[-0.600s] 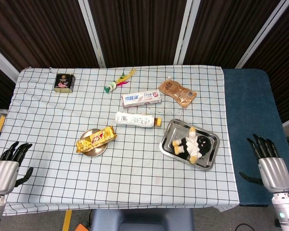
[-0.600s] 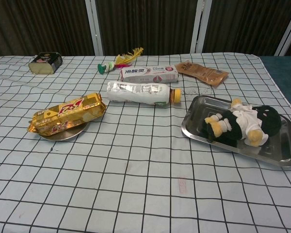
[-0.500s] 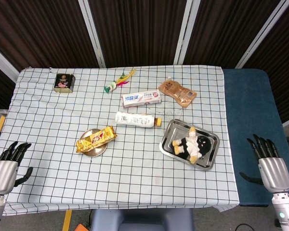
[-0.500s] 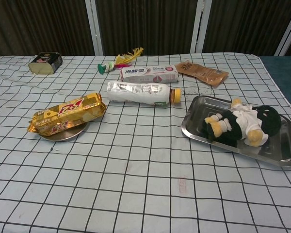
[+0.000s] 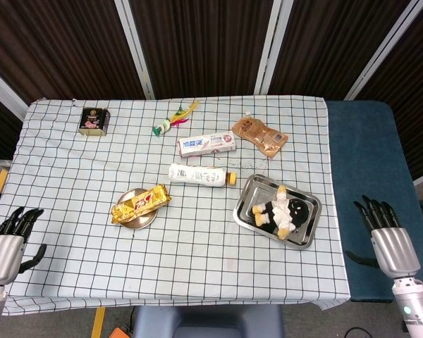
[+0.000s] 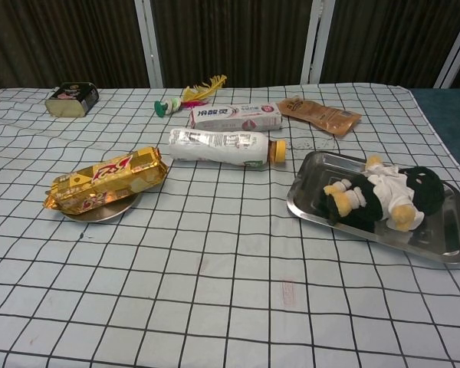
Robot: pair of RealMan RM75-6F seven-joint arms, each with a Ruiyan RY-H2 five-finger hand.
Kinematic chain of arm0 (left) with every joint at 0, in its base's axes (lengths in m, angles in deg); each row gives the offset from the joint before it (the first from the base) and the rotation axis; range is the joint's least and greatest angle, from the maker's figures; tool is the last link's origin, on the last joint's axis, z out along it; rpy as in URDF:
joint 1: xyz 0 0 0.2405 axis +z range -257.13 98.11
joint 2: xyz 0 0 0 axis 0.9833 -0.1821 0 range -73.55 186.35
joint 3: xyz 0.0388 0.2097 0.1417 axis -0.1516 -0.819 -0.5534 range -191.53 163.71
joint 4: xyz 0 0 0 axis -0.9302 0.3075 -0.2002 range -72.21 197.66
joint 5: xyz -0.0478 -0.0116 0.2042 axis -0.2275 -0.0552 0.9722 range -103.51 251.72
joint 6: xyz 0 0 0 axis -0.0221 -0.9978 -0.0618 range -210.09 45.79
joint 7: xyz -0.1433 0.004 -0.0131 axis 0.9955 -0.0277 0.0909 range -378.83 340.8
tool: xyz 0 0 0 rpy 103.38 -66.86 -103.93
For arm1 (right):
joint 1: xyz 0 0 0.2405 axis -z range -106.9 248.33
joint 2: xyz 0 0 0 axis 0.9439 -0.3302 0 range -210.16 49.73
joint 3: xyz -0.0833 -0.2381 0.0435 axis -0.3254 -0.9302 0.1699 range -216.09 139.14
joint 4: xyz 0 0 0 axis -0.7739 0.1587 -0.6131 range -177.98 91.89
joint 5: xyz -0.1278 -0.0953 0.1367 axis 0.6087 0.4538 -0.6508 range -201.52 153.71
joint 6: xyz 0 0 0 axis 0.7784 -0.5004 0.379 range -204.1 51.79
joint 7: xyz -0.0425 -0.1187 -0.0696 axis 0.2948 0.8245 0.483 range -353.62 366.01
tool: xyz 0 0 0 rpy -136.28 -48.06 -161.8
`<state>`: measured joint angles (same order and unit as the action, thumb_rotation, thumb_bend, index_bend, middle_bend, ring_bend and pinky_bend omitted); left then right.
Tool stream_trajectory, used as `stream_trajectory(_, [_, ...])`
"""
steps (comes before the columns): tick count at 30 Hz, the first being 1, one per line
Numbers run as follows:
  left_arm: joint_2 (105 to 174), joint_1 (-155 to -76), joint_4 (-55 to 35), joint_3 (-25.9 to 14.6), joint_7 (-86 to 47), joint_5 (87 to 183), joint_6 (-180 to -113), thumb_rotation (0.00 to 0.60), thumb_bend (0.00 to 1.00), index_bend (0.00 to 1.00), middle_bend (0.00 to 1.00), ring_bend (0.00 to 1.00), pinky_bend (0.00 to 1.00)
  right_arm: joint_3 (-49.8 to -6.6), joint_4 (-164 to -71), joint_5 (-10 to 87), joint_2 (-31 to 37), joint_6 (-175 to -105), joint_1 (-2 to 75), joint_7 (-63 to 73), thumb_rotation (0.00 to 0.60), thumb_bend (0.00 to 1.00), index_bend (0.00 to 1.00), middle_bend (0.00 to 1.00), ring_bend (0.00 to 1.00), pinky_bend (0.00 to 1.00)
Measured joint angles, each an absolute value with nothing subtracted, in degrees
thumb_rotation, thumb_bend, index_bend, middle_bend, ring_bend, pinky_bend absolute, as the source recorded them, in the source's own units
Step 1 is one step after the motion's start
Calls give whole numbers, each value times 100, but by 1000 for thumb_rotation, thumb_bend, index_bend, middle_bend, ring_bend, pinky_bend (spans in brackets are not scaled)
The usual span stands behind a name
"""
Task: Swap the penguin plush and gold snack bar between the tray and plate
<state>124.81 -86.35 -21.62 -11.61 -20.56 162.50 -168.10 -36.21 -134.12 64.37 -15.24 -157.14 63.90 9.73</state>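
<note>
Currently one penguin plush [image 5: 280,210] lies in the one tray [image 5: 247,191] toward the worktop's [image 5: 70,183] right edge; one gold snack bar [image 5: 141,203] rests on the one plate [image 5: 139,222]. Both hands, left [image 5: 5,248] and right [image 5: 385,239], hang empty, fingers spread, off the front corners.

Chinese characters "冷酸灵" show on the toothpaste box [image 6: 236,116].

both hands, left hand [image 5: 1,248] and right hand [image 5: 386,239], have silver backs and black fingers.
</note>
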Motion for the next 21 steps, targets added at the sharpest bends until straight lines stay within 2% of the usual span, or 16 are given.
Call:
stream_trajectory(4, [12458, -8604, -2226, -1169, -2094, 16311, -16918, 600, 381, 126, 150, 72, 243, -3603, -13526, 6381, -1589, -15194, 6133, 920, 600, 61, 0, 0, 0, 145])
stream_trajectory(11, [12442, -8587, -2226, -1153, -2213, 16254, -16930, 600, 382, 126, 152, 71, 244, -3407, -13750, 5929, -1659, -13731, 5276, 848, 600, 61, 13, 1, 7, 154])
stream_trajectory(21, [12329, -8518, -2321, -1064, -2272, 16051, -16977, 600, 383, 126, 151, 72, 244, -3010, -13514, 4592, -1101, -12427, 4162, 1567, 600, 61, 70, 13, 36, 160])
